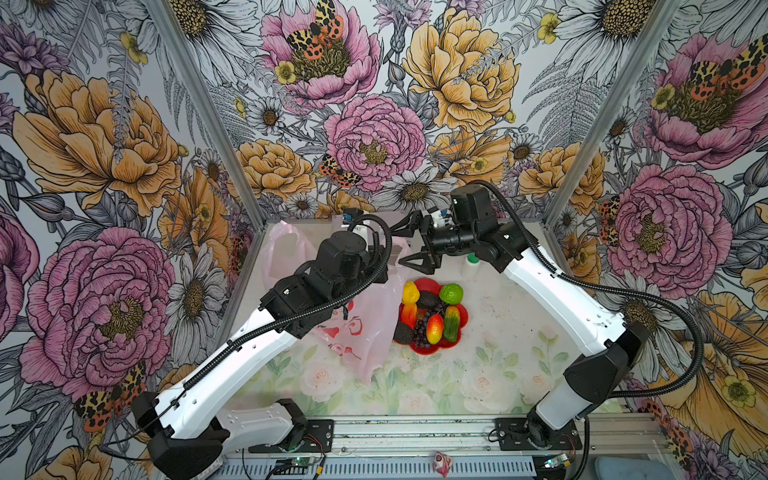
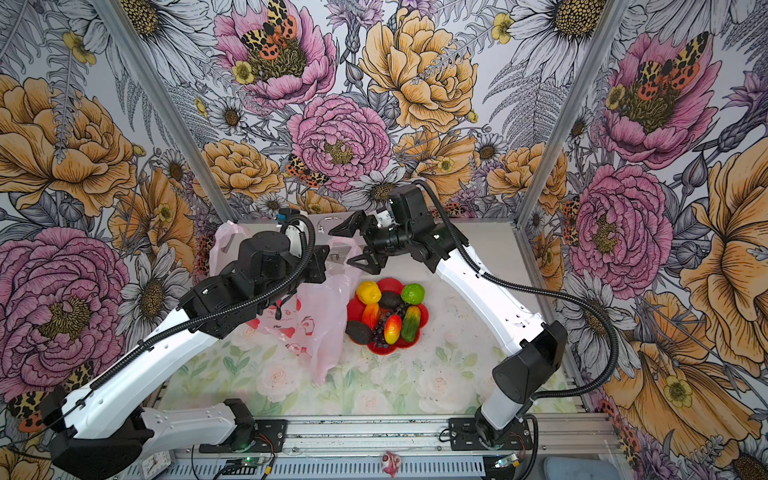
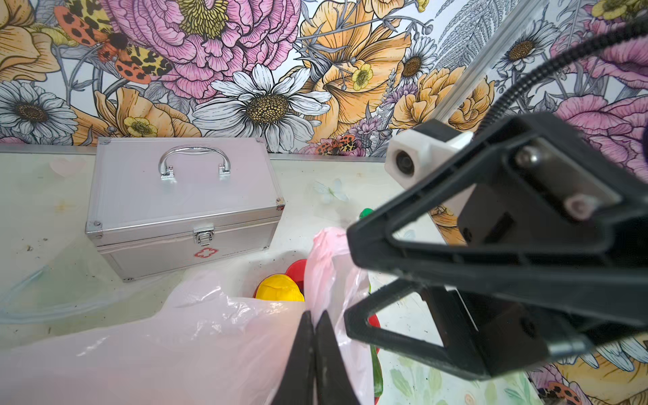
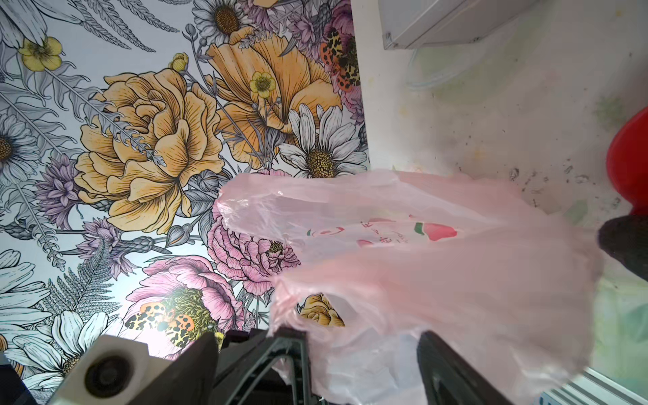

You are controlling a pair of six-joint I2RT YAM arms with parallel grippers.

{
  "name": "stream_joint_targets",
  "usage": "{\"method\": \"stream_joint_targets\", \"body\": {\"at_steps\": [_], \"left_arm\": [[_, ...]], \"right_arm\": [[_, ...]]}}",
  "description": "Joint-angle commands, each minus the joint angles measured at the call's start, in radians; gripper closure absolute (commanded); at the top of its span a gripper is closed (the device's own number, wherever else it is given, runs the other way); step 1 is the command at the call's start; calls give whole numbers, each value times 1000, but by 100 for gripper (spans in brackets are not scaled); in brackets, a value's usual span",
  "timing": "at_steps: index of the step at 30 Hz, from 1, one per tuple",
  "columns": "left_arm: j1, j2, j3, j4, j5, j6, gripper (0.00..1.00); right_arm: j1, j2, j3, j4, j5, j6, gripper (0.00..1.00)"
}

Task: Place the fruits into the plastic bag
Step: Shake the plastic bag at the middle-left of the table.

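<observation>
The fruits (image 1: 432, 318) lie heaped on a red flower-shaped plate (image 1: 424, 348) at mid table: a yellow one (image 2: 368, 292), a round green one (image 2: 412, 294), two dark avocados, grapes and oblong ones. Left of the plate stands the pale pink plastic bag (image 1: 370, 328) (image 2: 320, 332), held up at its top. My left gripper (image 3: 314, 317) is shut on the bag's upper edge. Just behind the plate my right gripper (image 1: 411, 243) (image 4: 364, 354) is open wide. Bag film hangs between its fingers, and the bag's top edge stands up by the fingertips.
A silver metal case (image 3: 182, 196) stands at the back of the table behind the bag. A white bottle with a green cap (image 1: 471, 266) stands under the right arm. Floral walls close in on three sides. A small pink thing (image 1: 441, 463) lies on the front rail.
</observation>
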Motion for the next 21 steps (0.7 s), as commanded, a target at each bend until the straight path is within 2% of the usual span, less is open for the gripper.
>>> {"method": "stream_joint_targets", "body": {"at_steps": [1, 10, 14, 15, 18, 21], "left_arm": [[-8, -14, -16, 49, 41, -6, 100], [-11, 34, 6, 80, 101, 0, 100], [-11, 51, 4, 90, 101, 3, 100], [-11, 54, 4, 94, 135, 3, 100], [-12, 61, 5, 95, 125, 3, 100], [-11, 45, 2, 95, 115, 7, 98]], "right_arm": [[3, 31, 46, 76, 30, 39, 10], [6, 78, 79, 126, 19, 63, 14], [6, 85, 81, 146, 13, 66, 21], [5, 84, 79, 147, 11, 62, 23], [1, 80, 71, 148, 9, 57, 34], [-7, 77, 67, 148, 13, 45, 57]]}}
